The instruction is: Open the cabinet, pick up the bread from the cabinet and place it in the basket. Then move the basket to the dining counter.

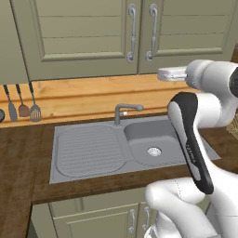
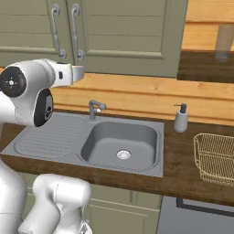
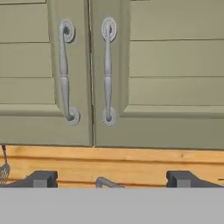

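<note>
The sage-green cabinet (image 1: 88,37) (image 2: 123,36) (image 3: 166,65) hangs above the sink with both panelled doors shut. Its two curved silver handles (image 3: 64,70) meet at the middle seam. My gripper (image 3: 111,179) is open, its dark fingertips (image 3: 41,178) wide apart with nothing between them, level with the cabinet's lower edge and pointed at the handles from a short distance. The hand (image 1: 171,73) (image 2: 75,73) hovers over the sink. The pale wire basket (image 2: 215,157) sits on the worktop at the far right. The bread is hidden. The dining counter is partly in view.
A grey sink (image 1: 153,144) (image 2: 121,146) with a drainboard and a faucet (image 1: 122,111) (image 2: 94,109) lies below the hand. A soap dispenser (image 2: 181,119) stands right of the sink. Utensils (image 1: 23,104) hang on the wooden backsplash at left.
</note>
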Controlling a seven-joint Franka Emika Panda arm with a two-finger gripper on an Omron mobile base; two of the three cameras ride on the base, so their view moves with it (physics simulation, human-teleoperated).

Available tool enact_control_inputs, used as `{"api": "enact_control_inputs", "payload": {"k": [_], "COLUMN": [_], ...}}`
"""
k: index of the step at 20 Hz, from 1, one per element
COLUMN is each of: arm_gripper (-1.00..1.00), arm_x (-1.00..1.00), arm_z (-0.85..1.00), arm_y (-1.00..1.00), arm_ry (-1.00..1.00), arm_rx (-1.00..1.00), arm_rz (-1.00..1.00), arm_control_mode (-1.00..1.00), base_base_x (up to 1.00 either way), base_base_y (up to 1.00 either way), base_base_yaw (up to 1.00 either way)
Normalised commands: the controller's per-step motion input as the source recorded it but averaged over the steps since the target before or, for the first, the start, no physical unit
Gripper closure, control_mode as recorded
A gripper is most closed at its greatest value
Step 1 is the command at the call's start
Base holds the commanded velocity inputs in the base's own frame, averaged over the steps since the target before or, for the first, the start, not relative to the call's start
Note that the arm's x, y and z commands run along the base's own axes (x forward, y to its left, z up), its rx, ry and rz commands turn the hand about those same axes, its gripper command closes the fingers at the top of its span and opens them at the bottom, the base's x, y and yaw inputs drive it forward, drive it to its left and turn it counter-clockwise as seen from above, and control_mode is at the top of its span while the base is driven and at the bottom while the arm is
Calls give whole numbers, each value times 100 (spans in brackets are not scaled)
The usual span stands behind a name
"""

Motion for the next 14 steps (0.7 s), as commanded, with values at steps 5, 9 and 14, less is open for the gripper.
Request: {"api": "enact_control_inputs", "payload": {"k": [5, 9, 14], "arm_gripper": [-100, -100, -100], "arm_x": [-12, -21, -2], "arm_z": [72, 53, 30], "arm_y": [0, 0, 7], "arm_ry": [-23, -9, -2], "arm_rx": [1, 0, -1], "arm_rz": [0, 0, 0], "arm_control_mode": [-100, -100, -100], "base_base_x": [0, 0, 0], "base_base_y": [0, 0, 0], "base_base_yaw": [0, 0, 0]}}
